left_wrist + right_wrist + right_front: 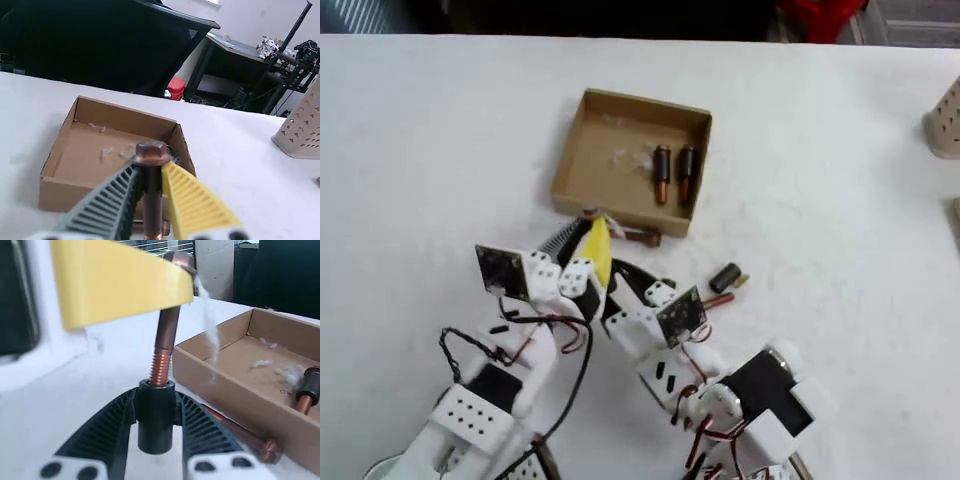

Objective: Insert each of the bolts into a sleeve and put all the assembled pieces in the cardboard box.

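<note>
- Two tools meet low over the worktop [840,200], just in front of the cardboard box [620,215]. The right tool [156,400] is clamped around a black sleeve [155,420], held upright with its bore facing up.
- Above it, the left tool [150,167] pinches a copper bolt [165,335] on the plain shank just under the hex head, so it hangs nearly vertical. The threaded tip sits in the sleeve's mouth, barely entered.
- Both parts look like rigid metal, small but dense, with smooth round sides. I'd guess either could swivel or slide in the ribbed fingers if pushed off-axis. High on the shank for the bolt and mid-body for the sleeve seem sensible holds, leaving thread and bore free.
- Both arms reach forward from the near edge and converge, tools angled toward each other.
- One loose bolt [240,432] lies just beside the box's front wall. A spare sleeve [724,277] and another bolt [718,300] lie on the right arm's side.
- Inside the box, two assembled pieces [662,172] lie side by side near one wall.
</note>
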Controlling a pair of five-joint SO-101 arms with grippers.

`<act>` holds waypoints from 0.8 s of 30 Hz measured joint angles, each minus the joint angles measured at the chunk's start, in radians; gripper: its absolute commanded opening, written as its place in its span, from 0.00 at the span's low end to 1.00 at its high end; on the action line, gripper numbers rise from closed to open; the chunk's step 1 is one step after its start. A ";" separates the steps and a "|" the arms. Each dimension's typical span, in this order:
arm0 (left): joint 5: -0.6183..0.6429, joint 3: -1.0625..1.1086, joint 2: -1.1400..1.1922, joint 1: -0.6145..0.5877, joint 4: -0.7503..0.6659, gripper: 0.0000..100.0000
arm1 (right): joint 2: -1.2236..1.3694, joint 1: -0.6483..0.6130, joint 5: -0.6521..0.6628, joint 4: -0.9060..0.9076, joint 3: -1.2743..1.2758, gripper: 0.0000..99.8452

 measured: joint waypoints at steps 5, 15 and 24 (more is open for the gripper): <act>0.000 -0.003 0.035 0.005 -0.002 0.02 | 0.000 0.037 0.000 0.000 -0.008 0.02; 0.000 -0.003 0.037 0.008 0.021 0.02 | 0.000 0.041 0.000 0.000 -0.008 0.02; -0.155 -0.003 0.037 0.035 0.158 0.02 | 0.000 0.074 -0.002 0.000 -0.028 0.02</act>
